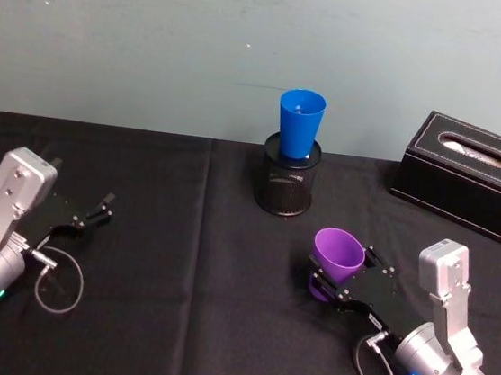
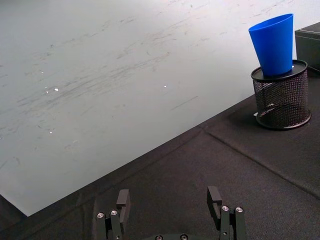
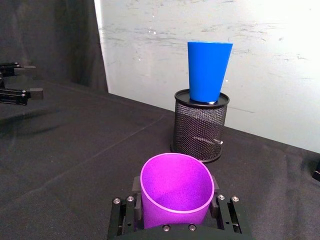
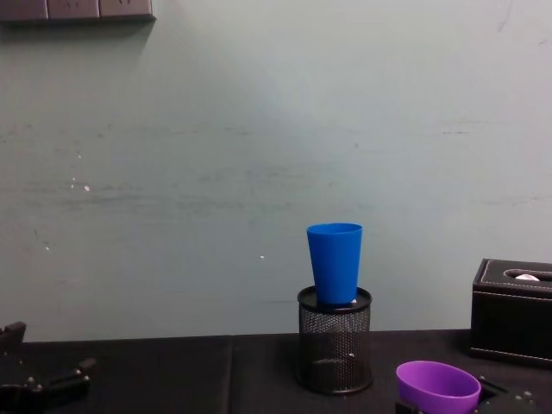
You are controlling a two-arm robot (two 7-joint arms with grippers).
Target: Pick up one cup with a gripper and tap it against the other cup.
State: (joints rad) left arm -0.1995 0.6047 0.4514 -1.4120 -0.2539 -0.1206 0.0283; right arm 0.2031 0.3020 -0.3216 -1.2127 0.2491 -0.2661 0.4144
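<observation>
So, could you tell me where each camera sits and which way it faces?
Head view: on the head, facing down at the table; left gripper left, right gripper right, clamping the purple cup.
Chest view: lower, facing forward to the wall; grippers at both bottom corners.
Left wrist view: on the left arm, past its open fingers toward the blue cup on the mesh holder.
Right wrist view: on the right arm, over the purple cup toward the blue cup.
Shared: all four show the blue cup.
</observation>
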